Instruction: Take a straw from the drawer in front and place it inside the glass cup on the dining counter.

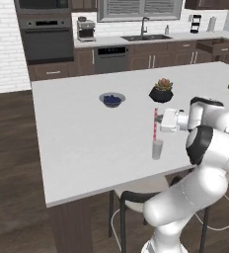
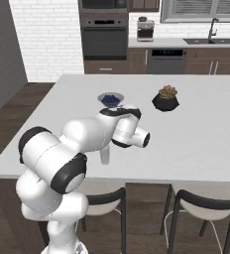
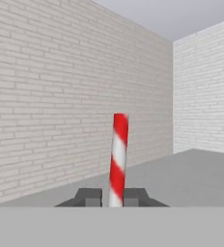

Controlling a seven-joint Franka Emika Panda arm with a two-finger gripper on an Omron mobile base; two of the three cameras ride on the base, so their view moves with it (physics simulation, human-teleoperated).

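Straw (image 1: pixel 155 123): red-and-white striped, upright, held directly above the cup; its lower end appears to be at or just inside the cup's mouth, though I cannot tell how deep.
Gripper (image 1: pixel 159 121): turned sideways over the counter, jaws narrow and clamped on the straw; in the hand view the straw (image 3: pixel 118 159) rises between the two fingertips (image 3: pixel 89 197).
Grip point: about a third of the way down from the top in the left base view, with a stretch of straw above the jaws and a stretch below.
Cup (image 1: pixel 157 148): small clear tumbler, standing upright near the counter's near edge, directly under the gripper; in the right base view it is mostly in view just below the arm (image 2: pixel 105 157).
Counter (image 1: pixel 77 133): wide white top.
Other things: a blue-filled bowl (image 1: pixel 111 99) and a potted plant (image 1: pixel 161 91) stand farther back, well apart from the cup.
Handling, straw: likely very light, thin and slick; a firm pinch could crush it, a slack one could let it slide or tilt. A hold above the middle keeps it plumb.
Handling, cup: probably light and easy to tip; a sideways nudge from the straw or fingers could knock it over.
Stage: placement looks nearly done; lowering straight and letting go remain.
Risk: on release, the tall straw will lean on the rim.
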